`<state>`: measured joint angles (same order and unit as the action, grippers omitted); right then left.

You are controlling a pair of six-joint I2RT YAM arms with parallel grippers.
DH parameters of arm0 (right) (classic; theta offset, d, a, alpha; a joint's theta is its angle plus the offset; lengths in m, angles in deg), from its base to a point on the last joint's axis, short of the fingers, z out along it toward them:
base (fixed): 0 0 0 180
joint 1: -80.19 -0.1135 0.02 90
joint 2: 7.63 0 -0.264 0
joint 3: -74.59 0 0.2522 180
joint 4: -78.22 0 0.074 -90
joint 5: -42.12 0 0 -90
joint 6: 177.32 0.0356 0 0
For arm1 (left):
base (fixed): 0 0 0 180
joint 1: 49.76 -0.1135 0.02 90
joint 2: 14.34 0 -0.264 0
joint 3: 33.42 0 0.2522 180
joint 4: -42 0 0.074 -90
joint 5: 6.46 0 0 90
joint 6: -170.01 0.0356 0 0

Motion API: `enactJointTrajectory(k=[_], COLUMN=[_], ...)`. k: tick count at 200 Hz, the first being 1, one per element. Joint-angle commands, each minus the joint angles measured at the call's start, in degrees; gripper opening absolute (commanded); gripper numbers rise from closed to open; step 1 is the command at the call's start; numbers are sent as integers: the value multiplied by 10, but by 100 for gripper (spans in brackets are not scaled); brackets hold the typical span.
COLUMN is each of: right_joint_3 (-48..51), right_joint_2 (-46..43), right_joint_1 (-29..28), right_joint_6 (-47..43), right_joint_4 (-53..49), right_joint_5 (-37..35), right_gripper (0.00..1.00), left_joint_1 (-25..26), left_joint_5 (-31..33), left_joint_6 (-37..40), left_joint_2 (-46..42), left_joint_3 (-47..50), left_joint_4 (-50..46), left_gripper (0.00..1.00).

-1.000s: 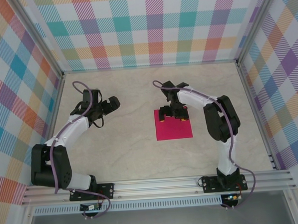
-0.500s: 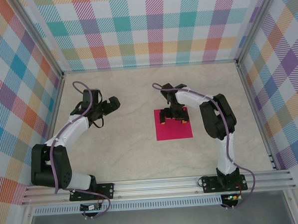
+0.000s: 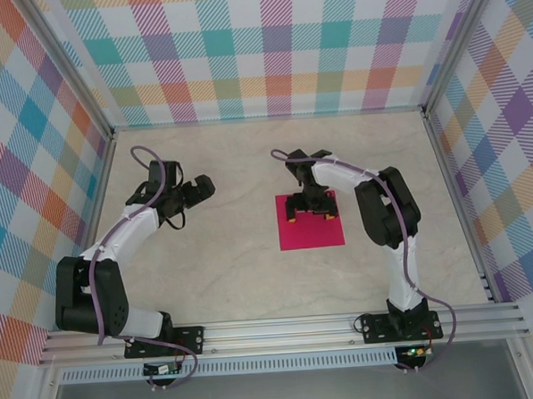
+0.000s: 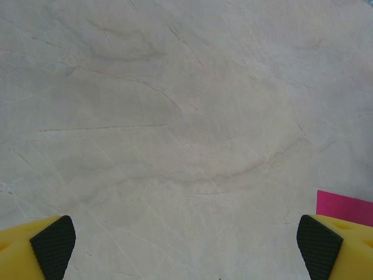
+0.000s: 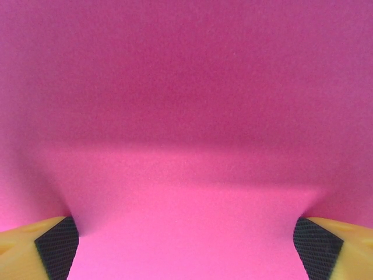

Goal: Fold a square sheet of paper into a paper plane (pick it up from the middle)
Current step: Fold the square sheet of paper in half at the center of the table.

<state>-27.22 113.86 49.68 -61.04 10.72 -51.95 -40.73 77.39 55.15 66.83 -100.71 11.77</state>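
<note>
Both spread wide — right gripper (image 3: 310, 213) straddles the square sheet of paper (image 3: 311, 236) directly beneath it; left gripper (image 3: 203, 187) well apart.

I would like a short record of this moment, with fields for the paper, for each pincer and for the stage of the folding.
paper: square sheet of paper, flat on the table, unfolded
right arm: right pincer open wide, low over the sheet's far half, pads at the paper's surface
left arm: left pincer open, over bare table, left of the sheet, apart from it
stage: sheet not yet lifted, no fold made
</note>
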Motion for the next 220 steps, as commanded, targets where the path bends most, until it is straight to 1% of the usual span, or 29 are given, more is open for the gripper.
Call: enactJointTrajectory(k=[1, 88, 116, 139, 160, 168, 182, 192, 195, 209, 220], right_joint_3=[45, 55, 60, 59, 61, 65, 64, 64, 65, 73, 82], right_joint_2=[87, 91, 69, 39, 15, 8, -1, -11, -15, -40, -64], right_joint_1=[2, 3, 3, 3, 3, 3, 3, 3, 3, 3, 3], right_joint_6=[7, 8, 4, 5, 8, 12, 18, 25, 26, 33, 36], right_joint_4=[8, 22, 40, 57, 79, 87, 92, 94, 97, 118, 142], right_joint_5=[-13, -18, 3, 8, 34, 40, 46, 51, 55, 84, 125], right_gripper=[97, 93, 91, 81, 72, 70, 61, 56, 53, 44, 39], left_joint_1=[5, 5, 5, 6, 7, 7, 7, 8, 8, 8, 9], left_joint_5=[0, 0, -8, -31, -48, -49, -51, -54, -55, -64, -77], left_joint_6=[4, 6, 3, 3, 0, -2, -5, -6, -7, -11, -17], left_joint_2=[-6, 2, 7, 13, 18, 17, 15, 12, 12, 10, 9], left_joint_3=[-24, -28, -29, -32, -33, -32, -28, -25, -23, -17, -11], left_joint_4=[-13, -19, -20, -20, -20, -19, -19, -19, -19, -16, -8], left_gripper=[100, 100, 100, 100, 100, 100, 100, 100, 100, 100, 100])
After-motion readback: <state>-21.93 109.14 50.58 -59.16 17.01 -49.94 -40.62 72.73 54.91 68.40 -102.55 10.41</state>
